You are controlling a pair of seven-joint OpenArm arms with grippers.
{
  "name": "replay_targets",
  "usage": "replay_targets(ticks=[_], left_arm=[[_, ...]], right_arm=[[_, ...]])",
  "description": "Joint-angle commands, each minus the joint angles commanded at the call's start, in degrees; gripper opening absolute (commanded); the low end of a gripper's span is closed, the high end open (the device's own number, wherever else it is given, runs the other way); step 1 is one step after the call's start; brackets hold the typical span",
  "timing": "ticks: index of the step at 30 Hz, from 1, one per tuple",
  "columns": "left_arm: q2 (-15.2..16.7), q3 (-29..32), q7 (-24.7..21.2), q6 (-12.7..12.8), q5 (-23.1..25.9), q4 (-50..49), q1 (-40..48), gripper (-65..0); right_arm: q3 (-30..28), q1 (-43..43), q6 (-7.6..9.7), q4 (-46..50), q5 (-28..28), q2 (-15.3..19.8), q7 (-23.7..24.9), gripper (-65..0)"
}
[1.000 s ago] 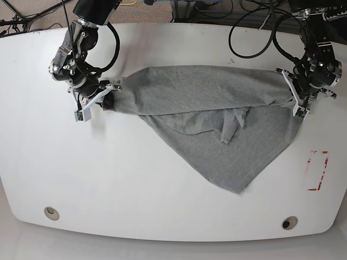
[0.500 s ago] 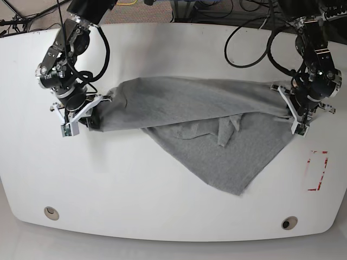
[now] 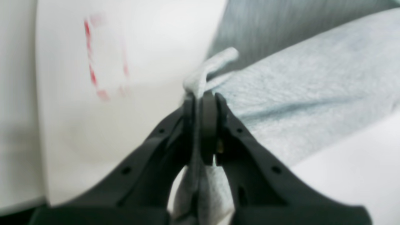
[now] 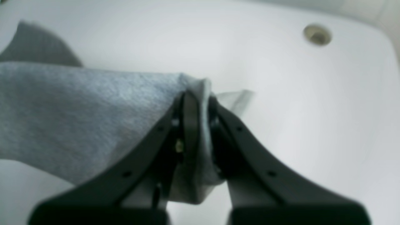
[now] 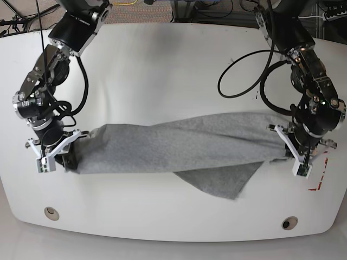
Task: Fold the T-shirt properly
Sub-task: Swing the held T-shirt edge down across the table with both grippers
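The heather-grey T-shirt (image 5: pixel 179 143) stretches as a long band across the front half of the white table, with a loose flap (image 5: pixel 222 181) lying on the surface below it. My left gripper (image 5: pixel 290 150) is shut on the shirt's right end; the left wrist view shows the gripper (image 3: pixel 201 103) pinching a fold of T-shirt (image 3: pixel 281 90). My right gripper (image 5: pixel 68 154) is shut on the left end; in the right wrist view the gripper (image 4: pixel 197 100) clamps bunched T-shirt (image 4: pixel 78 106). No print, neck or tag shows.
A red-outlined rectangle (image 5: pixel 319 173) is marked on the table (image 5: pixel 162 59) at the right edge, just beyond the left gripper. Two round grommets sit near the front edge, one left (image 5: pixel 51 212) and one right (image 5: pixel 289 223). Black cables trail at the back.
Both grippers have carried the shirt's ends toward the front edge of the table. The upper fabric has come down over the lower part, leaving a narrower band with a smaller flap.
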Motion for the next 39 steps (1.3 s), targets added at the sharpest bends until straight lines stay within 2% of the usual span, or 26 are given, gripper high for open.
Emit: replay_targets(ticks=[8,10,14,20,25,31,36,39], left_arm=[[2.81,0.18,-0.09,0.26,0.26,-2.55,-12.84,-64.0],[2.81,0.18,-0.09,0.97,0.26,-3.16,-15.38,-64.0],[2.81,0.18,-0.26,4.84,0.26,-5.54,-23.21,-64.0],[2.37,-0.09,-0.26,5.63,0.18,-8.53,-32.0,-63.9],[1.05,0.0,-0.35,5.63,0.18,-8.53,-34.99,-63.9],[0.0,-0.26,-0.18,5.63,0.18,-6.24,-34.64,-63.9],[-1.41,-0.26,-0.26,5.54,-0.09,-4.04,-28.84,-63.9],[-1.41,-0.18,-0.26,5.36,-0.18,-3.69,-24.53,-63.9]], right_arm=[[-5.01,13.71,0.0,-8.18,0.0,4.31,0.09,-65.0],[-6.24,16.7,0.0,-10.02,0.0,4.75,0.09,-65.0],[-10.11,25.58,0.0,-15.56,-0.09,7.3,0.18,-65.0],[-14.33,36.22,0.0,-21.54,-0.09,9.93,0.26,-65.0],[-17.49,42.99,0.0,-24.53,-0.09,12.04,0.26,-65.0],[-17.49,42.37,0.0,-23.74,0.0,13.8,-0.09,-65.0],[-17.32,34.46,0.0,-20.04,3.08,14.68,-0.09,-65.0],[-14.86,27.43,0.0,-17.23,4.75,14.59,-0.09,-65.0]])
